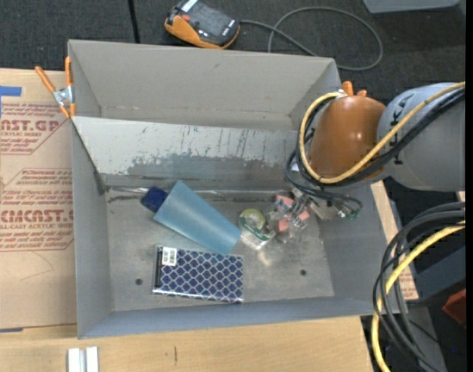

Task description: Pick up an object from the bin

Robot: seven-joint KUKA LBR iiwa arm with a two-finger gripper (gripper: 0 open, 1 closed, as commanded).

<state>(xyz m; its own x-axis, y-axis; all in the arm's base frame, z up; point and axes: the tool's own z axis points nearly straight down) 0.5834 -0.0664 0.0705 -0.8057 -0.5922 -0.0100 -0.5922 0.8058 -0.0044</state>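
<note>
Three things lie on the floor of the grey metal bin (pixel 198 84). The hand (pixel 289 217) is low at the right side, just beside a small round greenish-white object (pixel 254 225). This object touches the wide end of a light blue tube (pixel 191 217). A flat packet (pixel 199 274) with blue lattice pattern lies nearer the front wall. If the hand is open or closed, I cannot tell.

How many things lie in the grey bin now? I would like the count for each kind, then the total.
light blue tube with dark cap: 1
dark blue patterned flat box: 1
small clear round thing: 1
Total: 3
</note>
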